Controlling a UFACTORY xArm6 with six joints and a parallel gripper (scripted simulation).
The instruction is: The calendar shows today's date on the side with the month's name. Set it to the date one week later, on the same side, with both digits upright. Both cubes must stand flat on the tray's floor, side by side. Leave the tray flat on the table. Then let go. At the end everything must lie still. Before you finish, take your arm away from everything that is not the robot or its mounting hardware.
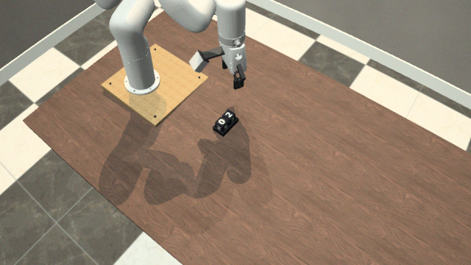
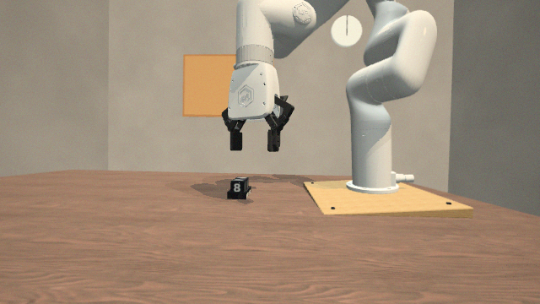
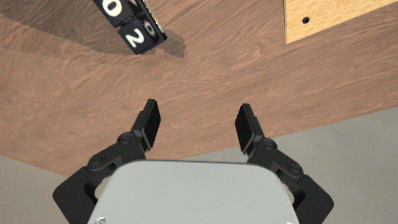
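The black calendar tray [image 1: 225, 123] sits flat on the wooden table with two black cubes side by side in it. Their top faces show a white 0 [image 1: 221, 121] and a white 2 [image 1: 229, 115]. In the exterior view the end cube face shows an 8 [image 2: 237, 187]. In the wrist view the cubes [image 3: 131, 25] lie at the top left, partly cut off. My gripper [image 1: 238, 84] [image 2: 255, 146] [image 3: 198, 111] hangs high above the table, back from the tray toward the table's back edge, fingers wide open and empty.
The arm's base stands on a light wooden plate [image 1: 154, 82] at the table's back left; its corner shows in the wrist view [image 3: 330, 15]. Checkered floor surrounds the table. An orange panel [image 2: 207, 84] hangs on the far wall.
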